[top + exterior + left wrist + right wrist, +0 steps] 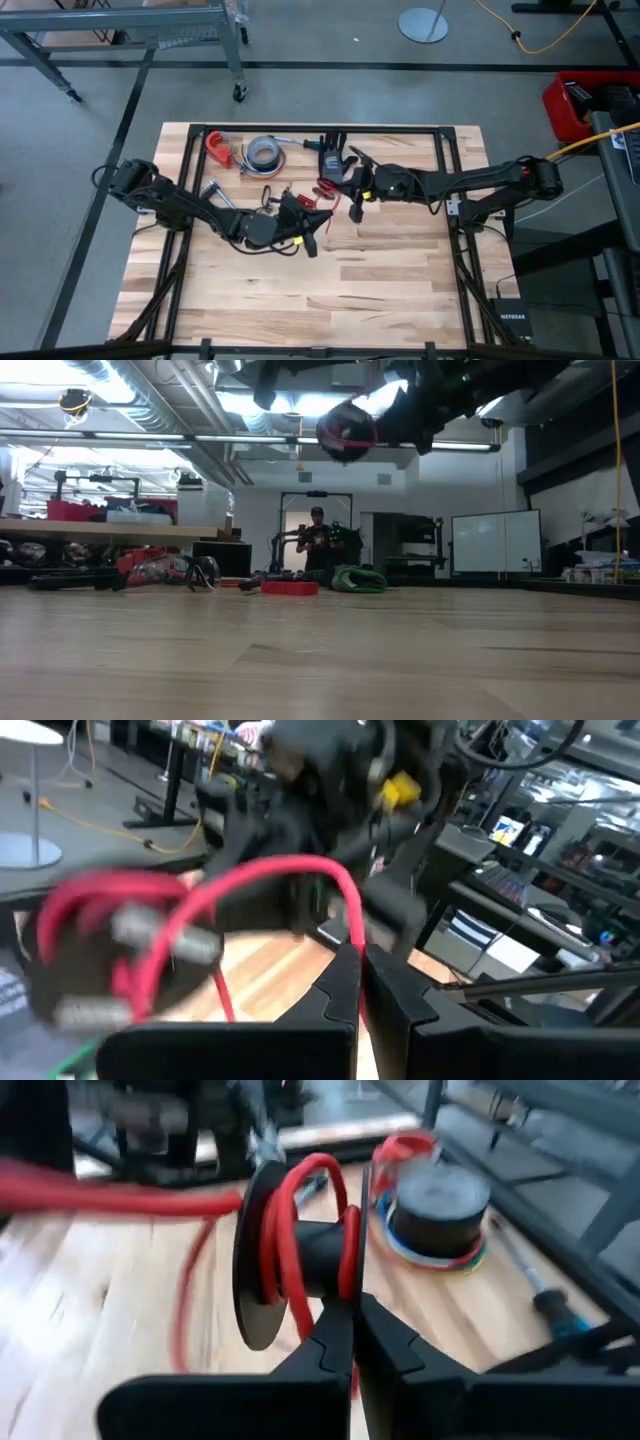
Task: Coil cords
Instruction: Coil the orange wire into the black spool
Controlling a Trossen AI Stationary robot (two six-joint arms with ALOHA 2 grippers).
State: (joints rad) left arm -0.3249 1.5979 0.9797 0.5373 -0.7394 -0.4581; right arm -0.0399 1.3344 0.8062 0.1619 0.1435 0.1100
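A red cord (262, 870) runs from a black spool (262, 1270), where a few turns lie around the hub, across to my left gripper (360, 965). Above the middle of the table, my left gripper (311, 244) is shut on this cord. My right gripper (356, 1315) comes from the table's right and is shut at the spool. In the low view the spool (347, 432) hangs high above the tabletop. The black lead cannot be made out. My left gripper pinches the red cord (352, 925) between its two fingertips, a single strand. The fingers lie about level and across the cord. From the tips the cord arcs up and over toward the spool, clear of the table. My right gripper meets the spool at its nearer flange (352, 1265), where a red turn crosses the rim. Its fingertips close on that edge from the table's right, slanting a little downward. The spool is lifted clear of the table with its axis about level.
Along the far edge lie a grey tape roll (262, 152), a red clamp (218, 148), a black glove (336, 157) and a blue-handled screwdriver (548, 1302). A black frame (449, 160) borders the wooden tabletop. The near half of the tabletop (330, 300) is bare wood.
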